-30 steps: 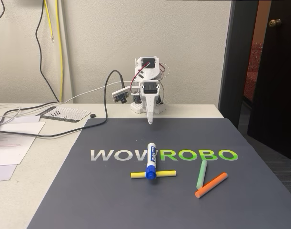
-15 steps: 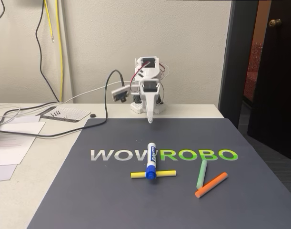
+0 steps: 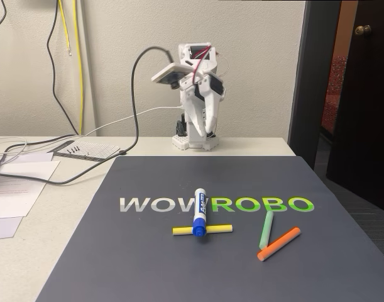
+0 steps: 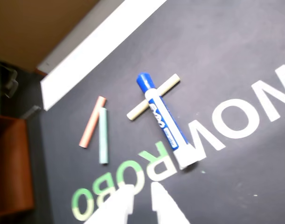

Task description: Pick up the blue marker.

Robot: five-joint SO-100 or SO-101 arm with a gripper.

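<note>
The blue marker (image 3: 200,212), white barrel with a blue cap, lies on the dark mat across a thin yellow stick (image 3: 220,229), cap toward the near edge in the fixed view. In the wrist view the blue marker (image 4: 163,119) runs diagonally over the yellow stick (image 4: 167,84). My gripper (image 3: 203,131) hangs at the back of the table near the arm's base, raised well above the mat and far from the marker. Its two white fingertips (image 4: 156,193) show at the bottom of the wrist view, and my gripper (image 4: 141,189) is open a little with nothing held.
A green stick (image 3: 266,229) and an orange stick (image 3: 279,243) lie right of the marker on the mat (image 3: 135,264). Papers (image 3: 16,189) and a black cable (image 3: 66,176) sit on the table's left. A dark door (image 3: 361,100) stands at right.
The arm has lifted: the gripper rose from just above the mat's back edge to well above it, tilted forward, and its fingers parted slightly. The marker and sticks stayed put.
</note>
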